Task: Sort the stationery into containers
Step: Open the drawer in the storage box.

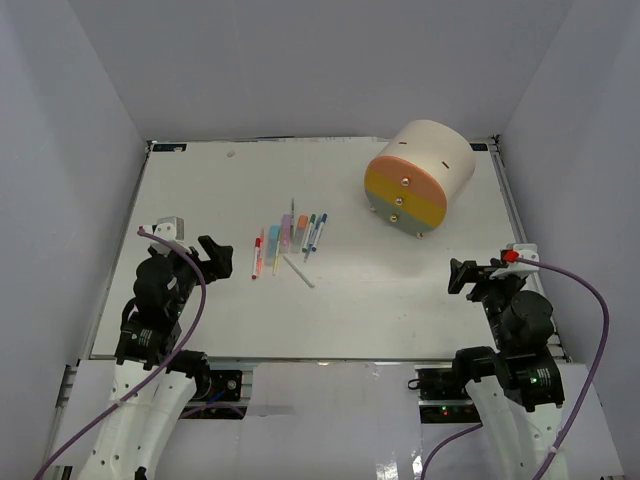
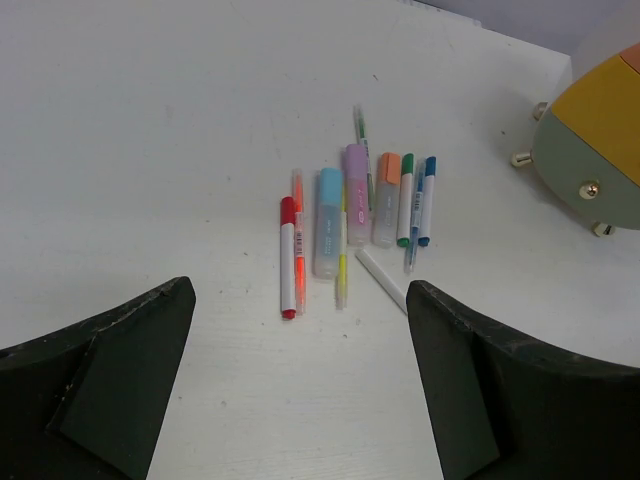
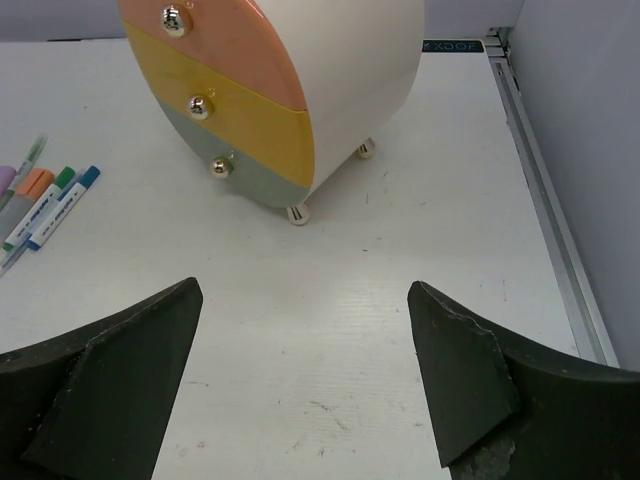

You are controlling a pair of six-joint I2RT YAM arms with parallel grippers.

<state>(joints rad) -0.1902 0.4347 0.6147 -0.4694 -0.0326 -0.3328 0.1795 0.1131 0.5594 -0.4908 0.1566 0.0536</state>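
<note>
Stationery [image 1: 288, 240] clustered on the table [image 1: 400, 320], left of centre (one white pen askew). Organiser [image 1: 420, 178] far right, drawers shut. Left gripper [image 1: 218, 258] beside pens, right gripper [image 1: 462, 276] below organiser; both wide apart, empty.

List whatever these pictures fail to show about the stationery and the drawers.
- Contents: the organiser's three drawers are shut; their fronts hide the insides.
- Left wrist view: the organiser is cut off by the right edge.
- Right wrist view: the stationery lies mostly beyond the left edge.
- Its lettering: too small in every view.
</note>
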